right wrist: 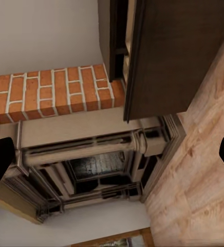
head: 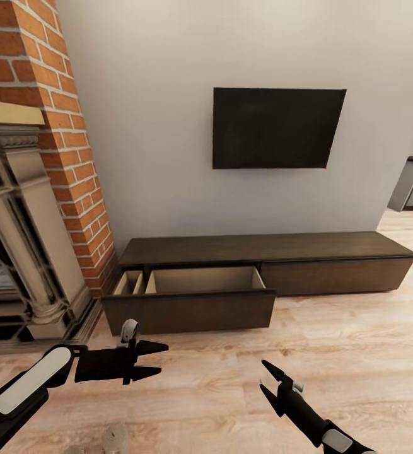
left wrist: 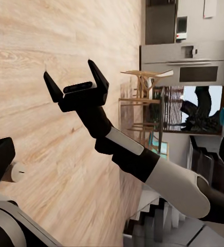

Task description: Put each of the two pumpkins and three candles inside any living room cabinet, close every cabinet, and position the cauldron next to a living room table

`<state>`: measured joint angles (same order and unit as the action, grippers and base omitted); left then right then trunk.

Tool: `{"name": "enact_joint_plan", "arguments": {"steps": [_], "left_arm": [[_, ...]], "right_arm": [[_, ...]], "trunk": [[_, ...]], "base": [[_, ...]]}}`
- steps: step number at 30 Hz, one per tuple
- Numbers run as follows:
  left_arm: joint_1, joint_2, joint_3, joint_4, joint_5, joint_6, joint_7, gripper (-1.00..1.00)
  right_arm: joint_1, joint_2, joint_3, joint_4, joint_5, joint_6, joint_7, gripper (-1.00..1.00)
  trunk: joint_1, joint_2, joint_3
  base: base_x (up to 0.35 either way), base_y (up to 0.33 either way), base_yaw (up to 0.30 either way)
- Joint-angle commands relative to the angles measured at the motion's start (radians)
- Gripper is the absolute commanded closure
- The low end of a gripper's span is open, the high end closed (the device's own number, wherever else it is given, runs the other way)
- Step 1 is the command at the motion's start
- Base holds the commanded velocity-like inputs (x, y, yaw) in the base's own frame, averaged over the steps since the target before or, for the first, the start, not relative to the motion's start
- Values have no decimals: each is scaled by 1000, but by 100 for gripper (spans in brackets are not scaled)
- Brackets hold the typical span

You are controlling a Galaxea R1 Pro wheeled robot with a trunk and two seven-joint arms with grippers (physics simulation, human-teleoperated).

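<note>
Facing the cabinet [head: 266,258] with its left drawer [head: 190,302] pulled out, both grippers, left gripper [head: 157,359] and right gripper [head: 264,377], hang wide-jawed and empty; fetching pumpkins or candles likely comes next.

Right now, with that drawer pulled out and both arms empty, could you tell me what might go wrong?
1. The open drawer of the cabinet juts over the floor; driving closer might bump its front.
2. The left gripper is still well away from that drawer front but could clip it on driving closer.
3. The drawer may be forgotten open, though every cabinet must end closed.
</note>
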<state>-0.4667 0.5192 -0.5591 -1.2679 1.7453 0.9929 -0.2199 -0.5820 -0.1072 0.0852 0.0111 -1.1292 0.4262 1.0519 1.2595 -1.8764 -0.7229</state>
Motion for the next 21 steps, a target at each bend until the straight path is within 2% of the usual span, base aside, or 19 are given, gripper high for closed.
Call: {"name": "enact_joint_plan", "arguments": {"steps": [1,9,21], "left_arm": [[-1,1,-2,1,-7,0,-10,-100],[-1,0,-2,1,-7,0,-10,-100],[-1,-4,-3,1,-8,-2,-10,-100]], "right_arm": [[-1,0,8,1,-11,8,3,-100],[-1,1,8,16,-11,8,3,-100],[-1,1,8,21,-12,8,2,-100]], "trunk": [[-1,-1,-1],[-1,-1,-3],[-1,-1,-19]], "base": [[-288,0,-25],[-228,-67,-81],[-234,-104,-143]]}}
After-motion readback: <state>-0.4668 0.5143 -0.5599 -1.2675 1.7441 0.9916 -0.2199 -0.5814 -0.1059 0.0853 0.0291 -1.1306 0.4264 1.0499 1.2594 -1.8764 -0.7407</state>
